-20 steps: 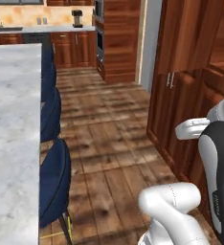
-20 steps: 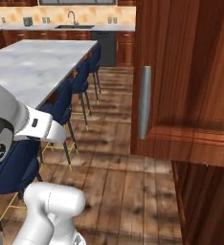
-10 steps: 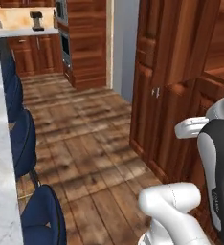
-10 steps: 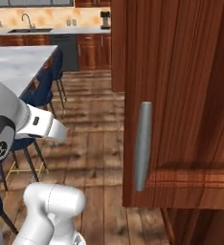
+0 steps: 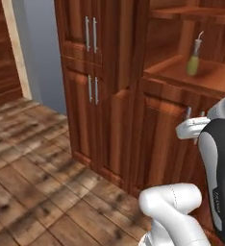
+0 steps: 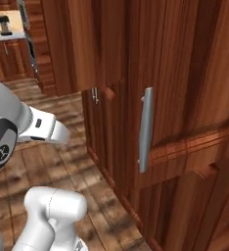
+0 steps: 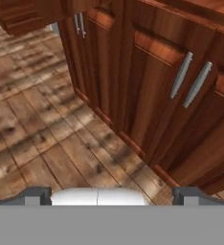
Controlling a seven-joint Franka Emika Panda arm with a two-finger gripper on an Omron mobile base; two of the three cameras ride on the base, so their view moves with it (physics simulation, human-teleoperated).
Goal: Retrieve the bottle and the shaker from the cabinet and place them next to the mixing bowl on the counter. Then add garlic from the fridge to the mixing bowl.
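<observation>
The base has swung toward the cabinet (image 5: 109, 96); the bottle (image 5: 193, 57) stands upright in its niche, upper right of the left base view, above the empty, wide-open gripper (image 7: 112, 194).

The left base view looks forward and down from behind the arm at the cabinet (image 5: 109, 96), taking in its shelf niche and wooden floor (image 5: 32, 182). The right base view sits closer, facing one cabinet door at a slight angle. The hand view looks obliquely down at the cabinet's lower doors; all three share that cabinet front.
</observation>
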